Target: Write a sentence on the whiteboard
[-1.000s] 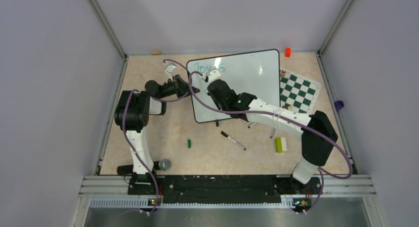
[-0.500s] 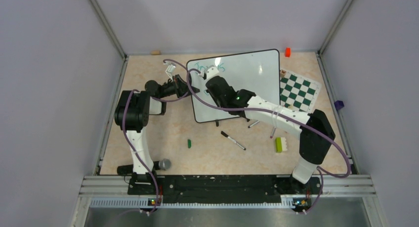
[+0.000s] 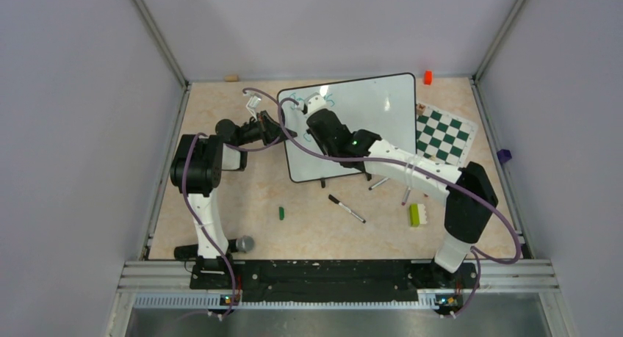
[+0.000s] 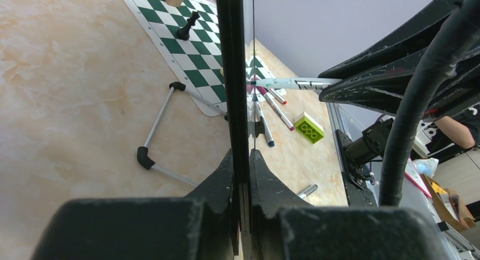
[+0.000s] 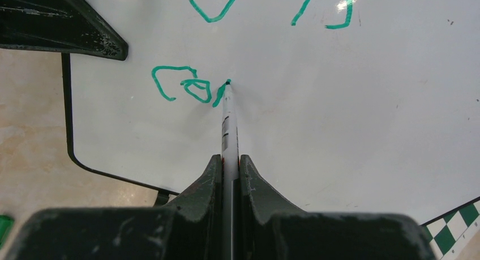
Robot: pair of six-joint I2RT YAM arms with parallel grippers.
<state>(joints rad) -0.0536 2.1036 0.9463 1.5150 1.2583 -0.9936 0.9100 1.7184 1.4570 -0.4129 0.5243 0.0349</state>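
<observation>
The whiteboard (image 3: 382, 113) stands tilted at the back of the table. My left gripper (image 3: 283, 133) is shut on its black left edge (image 4: 233, 73), seen edge-on between the jaws in the left wrist view (image 4: 242, 155). My right gripper (image 3: 314, 111) (image 5: 229, 157) is shut on a white marker (image 5: 228, 121), whose tip touches the board (image 5: 368, 101). The sentence (image 5: 184, 89) is in teal: parts of a top line above, and "Co" plus a fresh stroke at the tip. The right arm hides most of the writing in the top view.
A green-and-white chess mat (image 3: 443, 135) lies right of the board, with a chess piece on it (image 4: 188, 26). A black marker (image 3: 345, 208), small green piece (image 3: 281, 213) and lime brick (image 3: 415, 214) lie in front. An orange block (image 3: 427, 77) sits at the back.
My right gripper with the marker has slid a little toward the board's far edge, now covering more of the top line. The left gripper and board have not moved.
</observation>
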